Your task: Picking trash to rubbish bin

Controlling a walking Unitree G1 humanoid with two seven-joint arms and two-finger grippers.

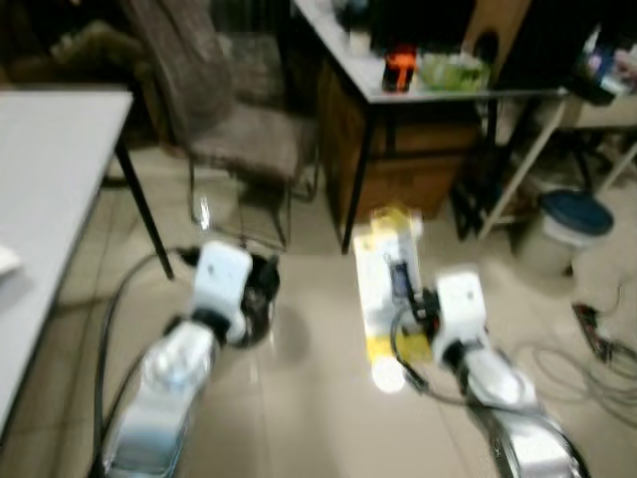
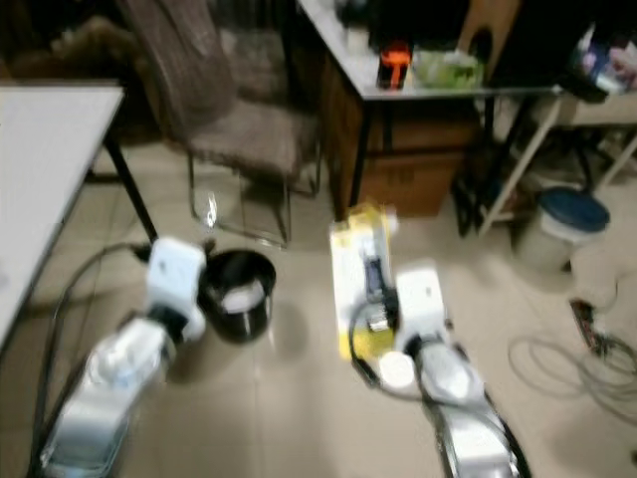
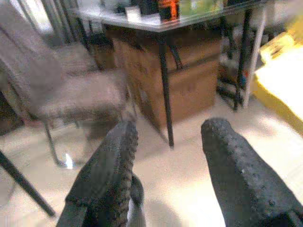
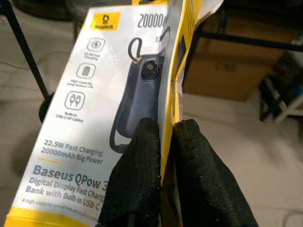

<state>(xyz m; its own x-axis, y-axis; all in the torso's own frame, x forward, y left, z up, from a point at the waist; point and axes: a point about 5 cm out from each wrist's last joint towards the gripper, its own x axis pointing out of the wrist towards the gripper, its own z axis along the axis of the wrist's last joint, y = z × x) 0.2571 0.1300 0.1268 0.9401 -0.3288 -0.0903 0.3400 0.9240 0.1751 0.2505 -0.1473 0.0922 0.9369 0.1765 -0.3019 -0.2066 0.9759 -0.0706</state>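
A tiled floor (image 2: 299,398) spreads between a chair (image 1: 239,119) and a cluttered counter (image 1: 438,90). The right gripper (image 4: 165,142) holds a white-and-yellow box (image 4: 94,118) above the floor, its fingers (image 4: 142,175) clamped on the box's edge. Left of it, the black bin (image 2: 239,294) stands on the tiles, with the left gripper (image 3: 165,156) just beside it, fingers apart.
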